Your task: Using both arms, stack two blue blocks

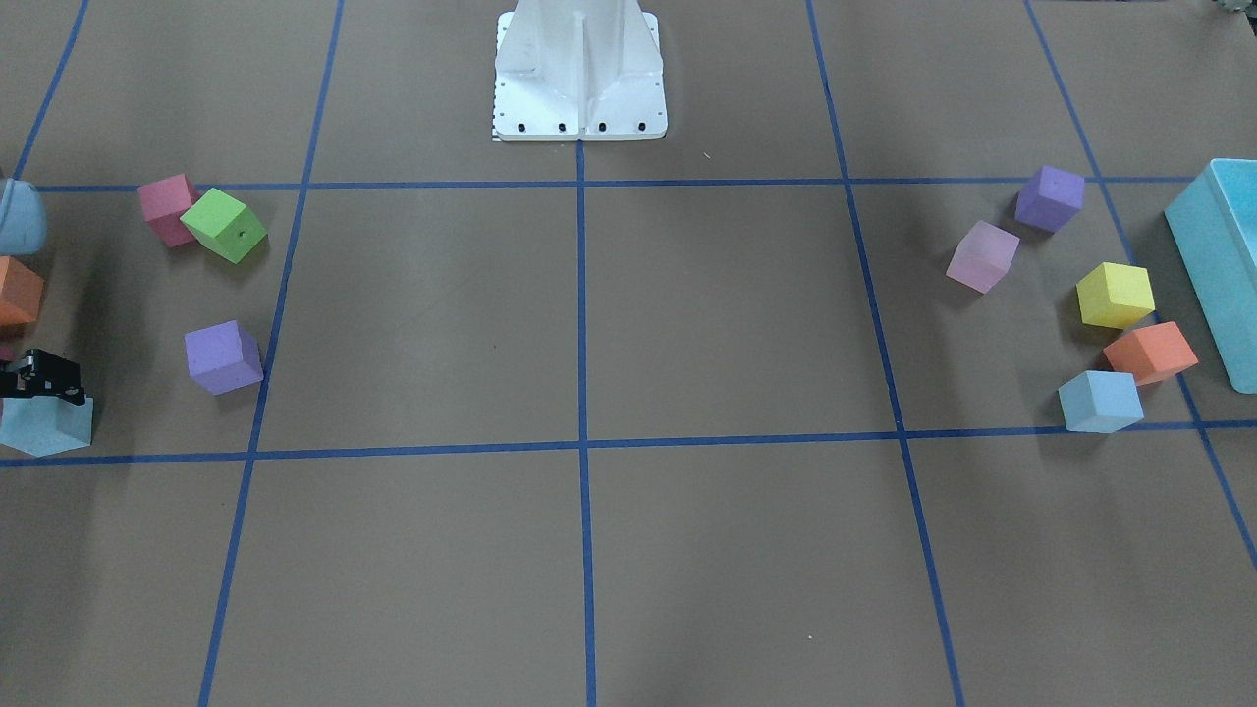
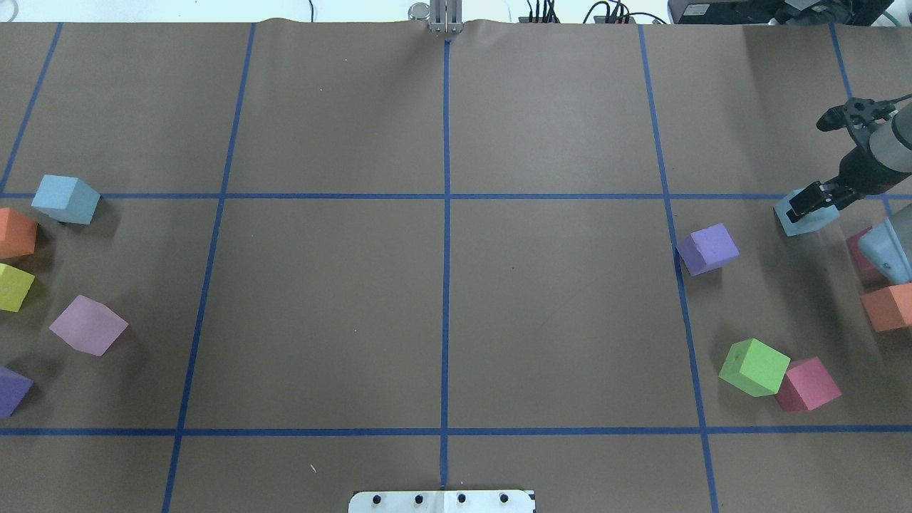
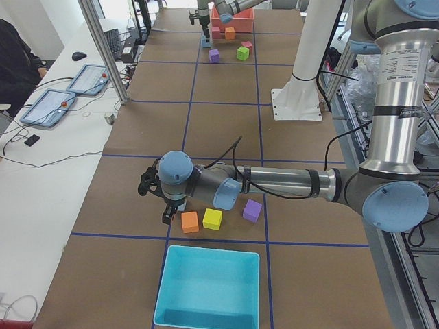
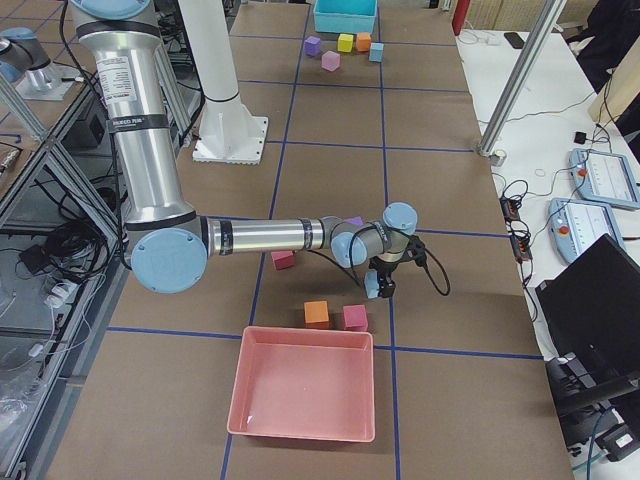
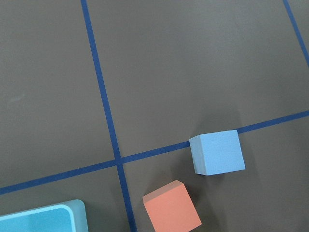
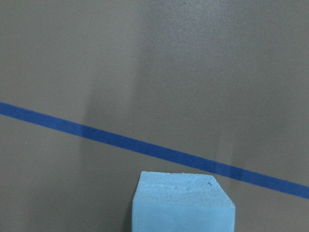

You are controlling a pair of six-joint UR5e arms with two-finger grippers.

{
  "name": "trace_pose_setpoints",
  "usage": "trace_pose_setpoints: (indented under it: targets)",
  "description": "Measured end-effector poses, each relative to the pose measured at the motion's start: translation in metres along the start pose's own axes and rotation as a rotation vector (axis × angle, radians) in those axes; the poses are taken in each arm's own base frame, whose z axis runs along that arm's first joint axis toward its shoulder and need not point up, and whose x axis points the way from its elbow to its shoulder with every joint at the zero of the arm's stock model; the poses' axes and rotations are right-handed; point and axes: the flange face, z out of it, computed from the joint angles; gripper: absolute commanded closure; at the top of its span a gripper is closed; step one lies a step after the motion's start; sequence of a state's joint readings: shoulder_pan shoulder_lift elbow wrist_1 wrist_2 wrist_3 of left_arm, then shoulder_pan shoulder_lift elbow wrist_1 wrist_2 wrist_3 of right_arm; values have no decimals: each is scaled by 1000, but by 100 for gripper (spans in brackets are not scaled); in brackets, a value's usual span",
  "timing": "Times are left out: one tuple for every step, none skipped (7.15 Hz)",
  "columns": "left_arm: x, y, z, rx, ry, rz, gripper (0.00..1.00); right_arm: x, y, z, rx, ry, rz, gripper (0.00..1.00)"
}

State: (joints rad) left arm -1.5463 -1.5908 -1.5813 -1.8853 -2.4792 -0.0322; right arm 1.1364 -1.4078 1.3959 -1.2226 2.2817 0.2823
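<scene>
One blue block [image 2: 65,199] lies free on the table on my left side, beside an orange cube; it also shows in the front view [image 1: 1100,401] and the left wrist view [image 5: 217,152]. My left gripper [image 3: 167,214] hovers near it, seen only from the side, so I cannot tell if it is open. The second blue block [image 2: 798,221] is on my right side at table level. My right gripper [image 2: 812,201] is open above it, also in the front view [image 1: 44,381]. The right wrist view shows this block [image 6: 182,200] at bottom centre.
A teal bin [image 1: 1218,265] stands at my far left, a red bin [image 4: 305,395] at my far right. Purple [image 2: 707,248], green [image 2: 754,366], red [image 2: 809,385] and orange [image 2: 887,306] cubes lie near the right gripper. Orange [image 1: 1149,352], yellow [image 1: 1115,295], pink [image 1: 982,255] and purple [image 1: 1049,196] cubes lie near the left block.
</scene>
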Motion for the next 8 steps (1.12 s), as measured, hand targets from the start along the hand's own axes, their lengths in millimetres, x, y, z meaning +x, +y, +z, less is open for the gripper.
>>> trace_pose_setpoints:
  targets:
    - [1,0,0,1,1,1,2,1,3,2,-4,1,1,0]
    - [1,0,-1,2,2,2,2,0,3,4,-8,2,-1,0]
    - [2,0,-2,3,3,3,2,-3,3,5,-9,3,-6,0]
    - [2,1,-2,3,4,2,2,-7,1,6,-8,2,-12,1]
    - [1,2,-1,2,3,1,2,-10,-1,6,-8,1,-17,2]
    - [1,2,-2,2,3,0,2,-12,-3,6,-8,1,-21,3]
    - [1,2,-1,2,2,0,2,-14,-5,6,-5,5,-25,4]
    - [0,2,-1,1,1,-1,2,-15,-7,7,0,17,-30,6]
